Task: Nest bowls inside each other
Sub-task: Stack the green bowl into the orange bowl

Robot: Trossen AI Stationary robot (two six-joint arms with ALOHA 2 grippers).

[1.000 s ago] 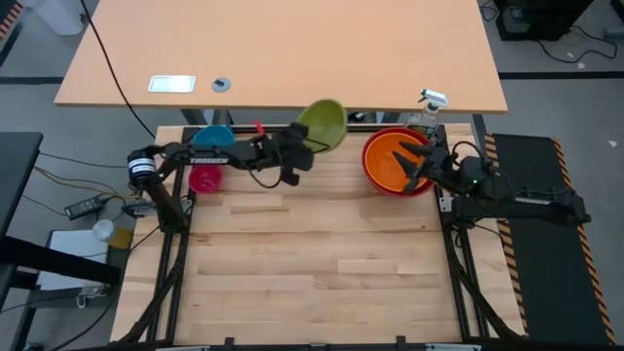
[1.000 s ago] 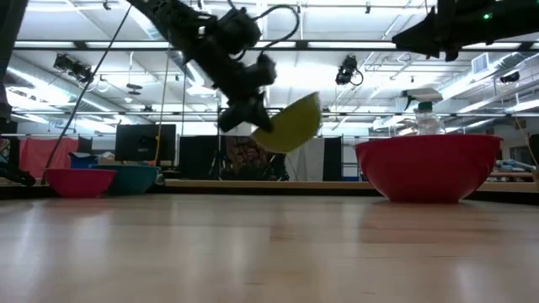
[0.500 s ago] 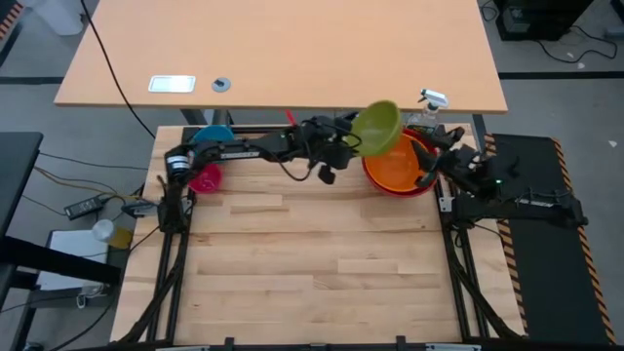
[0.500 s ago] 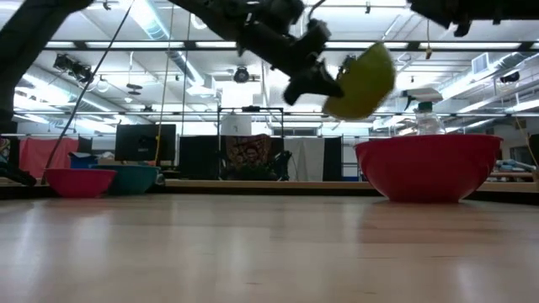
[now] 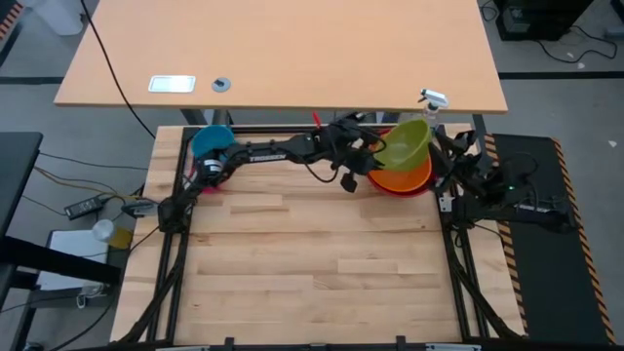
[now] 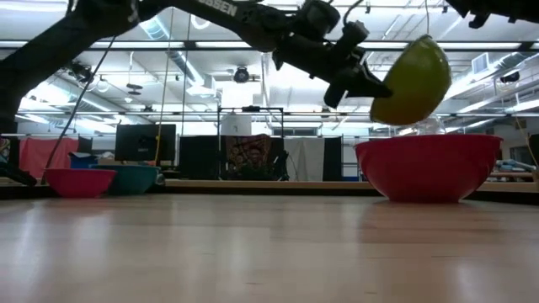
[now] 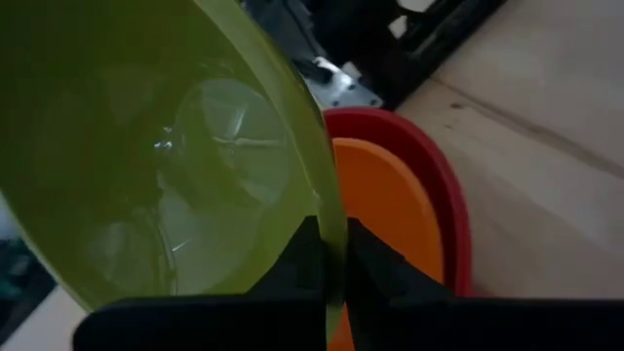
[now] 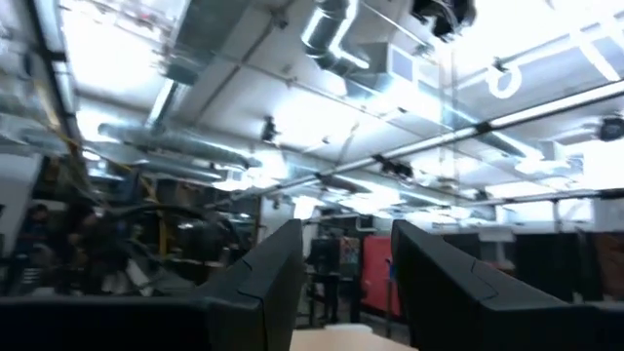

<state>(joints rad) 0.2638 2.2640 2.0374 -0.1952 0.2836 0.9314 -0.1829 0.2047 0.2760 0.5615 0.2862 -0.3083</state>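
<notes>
My left gripper (image 5: 367, 162) is shut on the lime green bowl (image 5: 406, 146), held in the air over the far right of the table. Under it the orange bowl (image 5: 402, 179) sits nested in the red bowl (image 6: 429, 168), which stands on the table. The blue bowl (image 5: 210, 141) and the pink bowl (image 6: 76, 181) rest on their bases at the far left; my left arm partly covers the pink one from above. My right gripper (image 8: 346, 292) stands open, drawn back at the table's right edge and pointing upward. My left gripper pinches the green bowl's rim (image 7: 330, 234), one finger inside the bowl and one outside. The fingers come from the table's left, slanting a little downward. The bowl is lifted clear and tilted, above the orange bowl (image 7: 390, 214).
A clear spray bottle (image 5: 429, 101) stands just beyond the red bowl at the far right. A larger tan table (image 5: 283, 49) lies behind the work table. The near and middle wood surface (image 5: 312, 263) holds nothing.
My left gripper has carried the green bowl toward the table's right edge, from the far middle to above the orange and red bowls, and a little higher. The bowl has stayed tilted in the hold. My right gripper has drawn back from the orange bowl and tipped upward.
</notes>
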